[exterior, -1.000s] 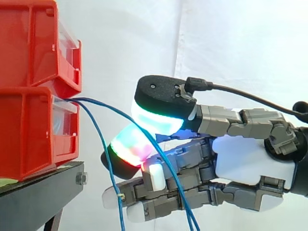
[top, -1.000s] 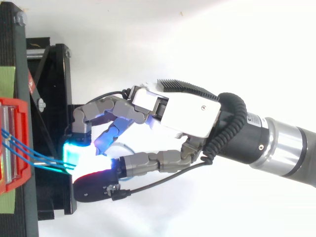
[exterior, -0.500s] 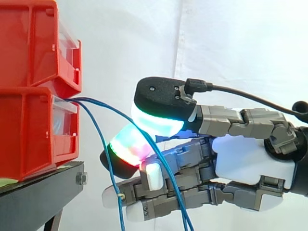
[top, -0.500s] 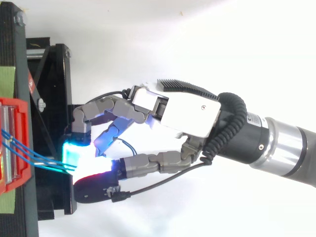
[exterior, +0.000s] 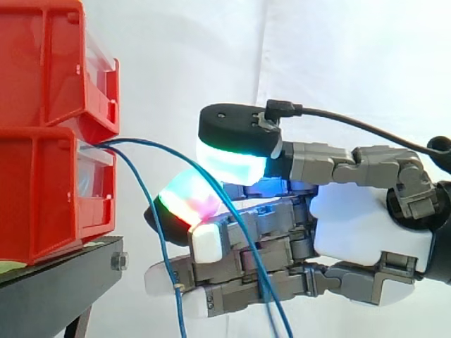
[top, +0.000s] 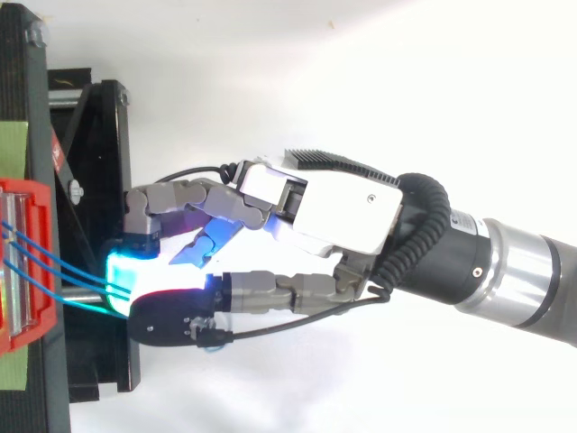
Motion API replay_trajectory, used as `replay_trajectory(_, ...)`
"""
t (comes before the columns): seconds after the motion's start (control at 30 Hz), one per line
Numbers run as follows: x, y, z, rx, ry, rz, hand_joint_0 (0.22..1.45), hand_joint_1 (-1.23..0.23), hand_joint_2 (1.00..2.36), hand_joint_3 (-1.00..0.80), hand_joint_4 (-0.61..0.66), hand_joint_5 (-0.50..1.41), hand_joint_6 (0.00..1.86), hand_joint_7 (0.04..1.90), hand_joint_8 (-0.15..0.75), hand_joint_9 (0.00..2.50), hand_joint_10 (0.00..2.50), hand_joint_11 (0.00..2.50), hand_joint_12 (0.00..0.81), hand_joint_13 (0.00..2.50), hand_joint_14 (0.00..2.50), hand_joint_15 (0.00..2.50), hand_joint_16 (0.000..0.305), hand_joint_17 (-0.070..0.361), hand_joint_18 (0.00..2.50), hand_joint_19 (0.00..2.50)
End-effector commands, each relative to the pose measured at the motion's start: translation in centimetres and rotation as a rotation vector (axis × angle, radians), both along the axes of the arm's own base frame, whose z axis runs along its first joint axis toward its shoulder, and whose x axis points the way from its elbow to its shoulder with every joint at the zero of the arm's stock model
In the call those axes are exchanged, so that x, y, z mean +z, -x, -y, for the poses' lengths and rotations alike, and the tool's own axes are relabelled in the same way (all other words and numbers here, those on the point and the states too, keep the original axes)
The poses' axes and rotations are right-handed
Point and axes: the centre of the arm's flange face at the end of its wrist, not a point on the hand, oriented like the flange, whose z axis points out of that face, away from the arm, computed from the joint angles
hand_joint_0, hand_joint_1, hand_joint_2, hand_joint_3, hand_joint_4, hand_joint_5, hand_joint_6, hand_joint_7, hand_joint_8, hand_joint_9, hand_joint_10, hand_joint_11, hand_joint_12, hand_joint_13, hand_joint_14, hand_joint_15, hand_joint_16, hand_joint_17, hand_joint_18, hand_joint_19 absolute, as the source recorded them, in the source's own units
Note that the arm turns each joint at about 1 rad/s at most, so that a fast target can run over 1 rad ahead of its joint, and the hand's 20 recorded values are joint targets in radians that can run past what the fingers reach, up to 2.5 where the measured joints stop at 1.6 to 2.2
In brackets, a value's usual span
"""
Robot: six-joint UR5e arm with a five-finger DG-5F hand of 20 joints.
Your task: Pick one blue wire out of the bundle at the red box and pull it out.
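Note:
Three thin blue wires leave the front of the lower red bin (exterior: 42, 201). One blue wire (exterior: 165, 153) arcs right and runs in front of the hand's glowing pads, then drops across the curled fingers. Another wire (exterior: 156, 236) hangs down just in front of the bin. The hand (exterior: 366, 225) reaches in from the right. Its green-lit thumb pad (exterior: 229, 158) presses down against a red-and-green finger pad (exterior: 184, 204), behind the arcing wire. In the top view the hand (top: 347, 212) has its pads closed where the wires (top: 63, 268) arrive from the bin (top: 18, 191).
A second red bin (exterior: 42, 63) is stacked on the lower one. Both rest on a black stand (exterior: 56, 289) whose frame (top: 90, 135) lies under the fingertips. A white curtain hangs behind. Open space lies to the right of the bins, around the arm.
The thumb pad and finger pad are still together behind the arcing wire. The hand has shifted slightly upward, and the small wire loop by the palm is gone from the top view.

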Motion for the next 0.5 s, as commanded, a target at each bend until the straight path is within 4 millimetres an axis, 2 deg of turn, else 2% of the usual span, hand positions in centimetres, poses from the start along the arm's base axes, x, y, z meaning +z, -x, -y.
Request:
replay_trajectory(0.0,-0.02,0.01,-0.01,0.006,-0.034,0.011,0.55,-0.47,1.00,-0.14,0.16,-0.03,0.51,1.49,0.226,1.10,0.02,0.49,0.408,0.62,0.01,0.30,0.069,0.156,0.55,0.31)
replay_trajectory(0.13,0.04,-0.02,-0.01,0.007,-0.038,0.013,0.50,-0.46,1.01,-0.32,0.12,-0.04,0.53,1.52,0.216,1.08,0.02,0.58,0.352,0.58,0.01,0.34,0.056,0.125,0.45,0.38)
replay_trajectory(0.27,0.04,-0.02,-0.13,0.008,-0.038,0.013,0.46,-0.49,1.00,-0.48,0.13,-0.06,0.64,1.37,0.240,1.13,0.02,0.63,0.369,0.61,0.01,0.34,0.059,0.132,0.48,0.37)
replay_trajectory(0.37,0.04,-0.02,-0.13,0.008,-0.038,0.013,0.46,-0.51,1.00,-0.50,0.12,-0.06,0.68,1.31,0.240,1.15,0.02,0.65,0.369,0.63,0.01,0.35,0.058,0.131,0.50,0.36)
replay_trajectory(0.47,-0.03,0.02,-0.12,0.008,-0.038,0.011,0.47,-0.60,1.00,-0.50,0.12,-0.07,0.73,1.27,0.244,1.16,0.02,0.67,0.367,0.63,0.01,0.34,0.057,0.129,0.51,0.35)
